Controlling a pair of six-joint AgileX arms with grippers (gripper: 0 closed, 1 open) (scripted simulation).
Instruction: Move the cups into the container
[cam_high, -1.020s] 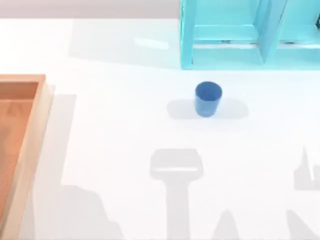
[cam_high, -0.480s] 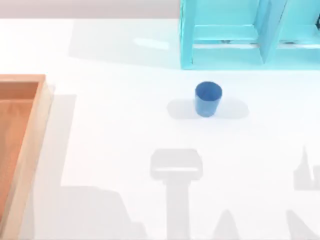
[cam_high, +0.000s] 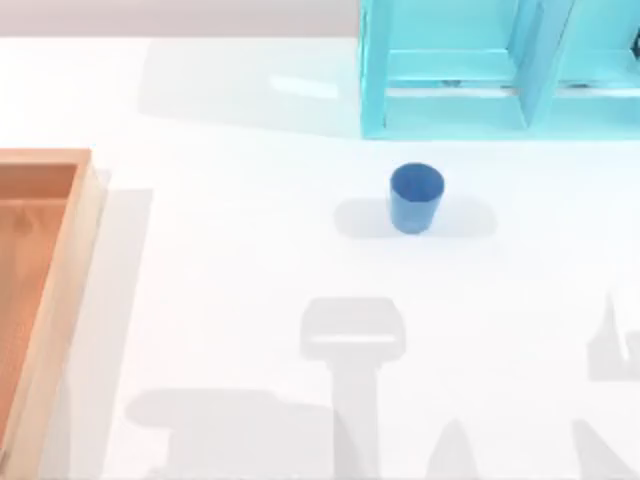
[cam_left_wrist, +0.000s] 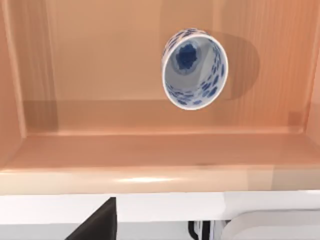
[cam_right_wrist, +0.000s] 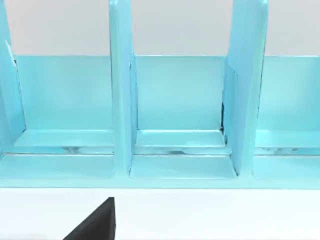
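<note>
Blue cup (cam_high: 416, 198): upright on the tabletop, toward the far edge, just in front of the turquoise shelf unit (cam_high: 500, 70).
Patterned cup (cam_left_wrist: 195, 68): white with blue flowers, upright on the container floor, near one wall.
Container (cam_high: 40, 290): wooden box at the tabletop's left edge.
Left claw: cannot tell its state.
Right claw: cannot tell its state.

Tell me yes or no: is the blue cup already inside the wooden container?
No, the blue cup stands upright on the white table near the turquoise shelf, well apart from the wooden container at the table's left edge.
</note>
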